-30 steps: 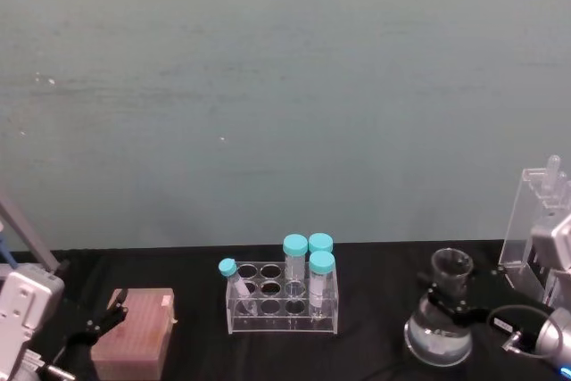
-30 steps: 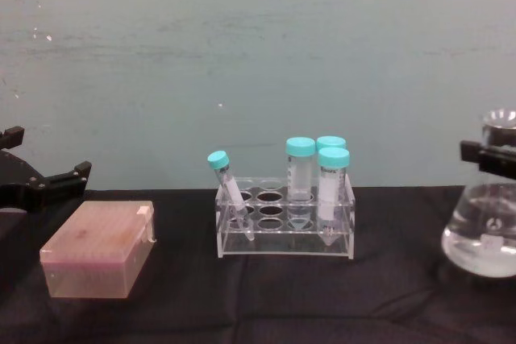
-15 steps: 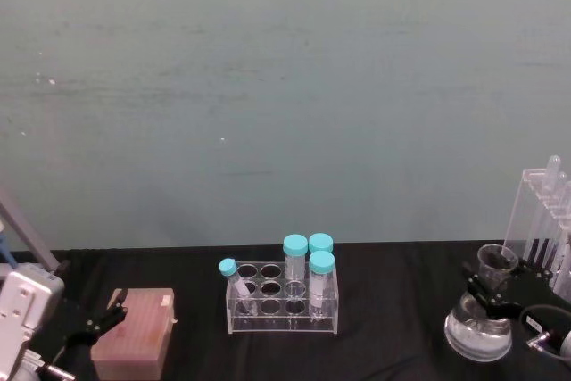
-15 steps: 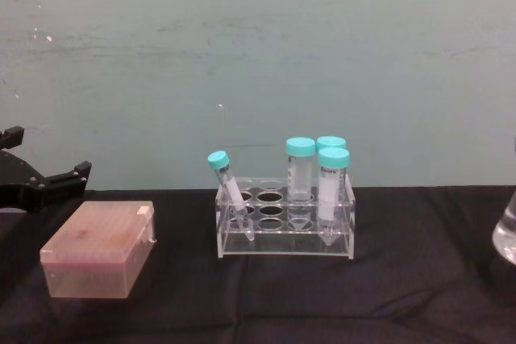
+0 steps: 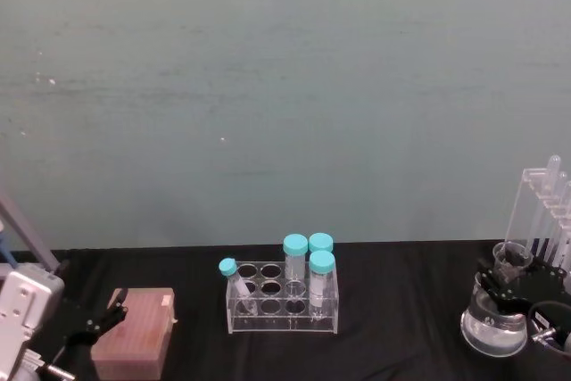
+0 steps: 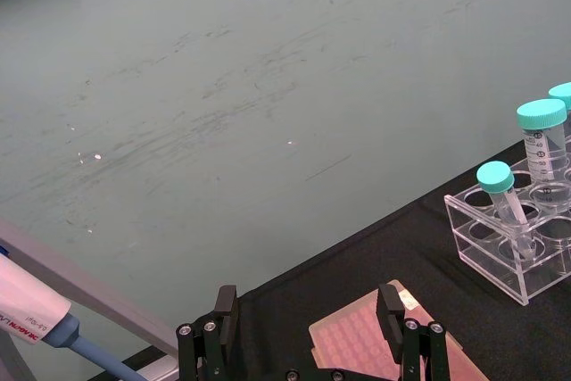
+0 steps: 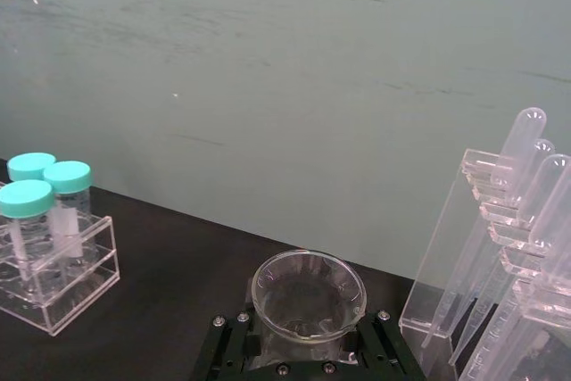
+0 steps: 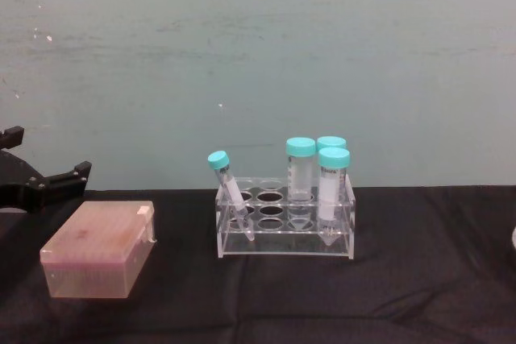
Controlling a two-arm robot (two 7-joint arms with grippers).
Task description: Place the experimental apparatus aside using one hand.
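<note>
Labware for our task sits at the far right of the black-draped worktop (image 5: 393,310): a large clear conical flask (image 5: 493,326) holding clear liquid, standing just in front of a tall clear acrylic stand (image 5: 544,220) that carries long transparent tubes. Our right tool (image 5: 496,285), black and two-fingered, is clenched on the flask's neck just under the rim; in the right wrist view its black fingers (image 7: 234,338) sit on either side of the flask's round open mouth, with the stand's slanted tubes just beside it. We cannot tell from the head view whether the flask's base rests on the cloth or is slightly raised.

Near the middle of the worktop stands a clear acrylic tube rack (image 8: 284,223) with four teal-capped tubes: three upright at its right end and one smaller tube leaning at its left front. Well apart to the left lies a pink, translucent rectangular box (image 8: 98,248).

Our left tool (image 6: 308,323) hangs beside and slightly above that pink box, its black fingers spread apart and gripping nothing. A grey slanted bar and a white pipette body with a blue collar (image 6: 36,318) lie near it in the left wrist view.
</note>
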